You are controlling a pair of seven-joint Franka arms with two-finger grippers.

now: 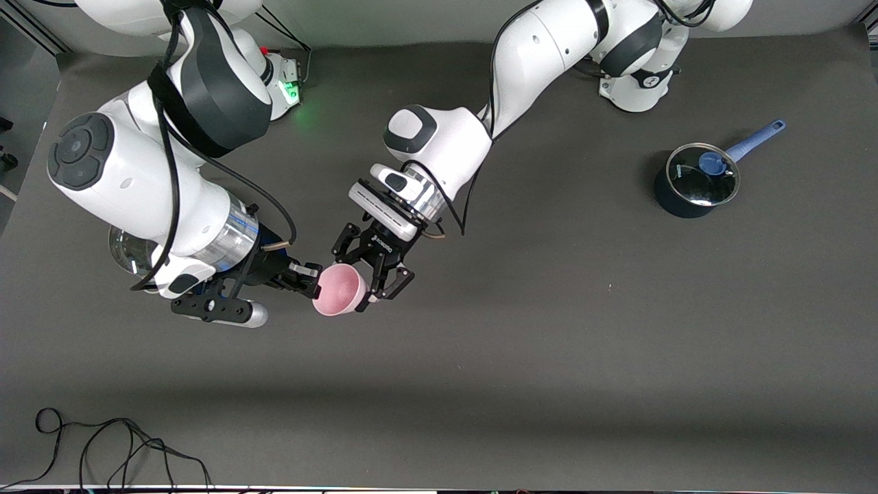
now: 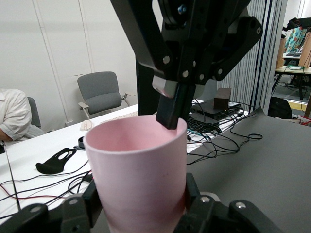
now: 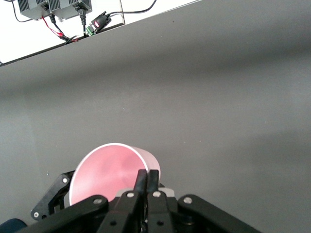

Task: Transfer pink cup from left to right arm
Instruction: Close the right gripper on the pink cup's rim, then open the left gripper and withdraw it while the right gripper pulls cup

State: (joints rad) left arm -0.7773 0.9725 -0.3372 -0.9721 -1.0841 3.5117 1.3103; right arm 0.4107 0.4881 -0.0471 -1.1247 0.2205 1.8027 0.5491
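Pink cup hung above surface mid-table, upright, so both arms could reach it. Right gripper jaws clamped on cup rim, one finger inside. Left gripper jaws straddled cup base, slightly parted; release likely underway, contact unclear.

We've got a dark blue saucepan sitting toward the left arm's end of the table, with a glass lid on it that has a blue knob, and its lighter blue handle pointing away from the front camera. The table has a dark grey cover. A loose black cable curls along the edge nearest the front camera, at the right arm's end.
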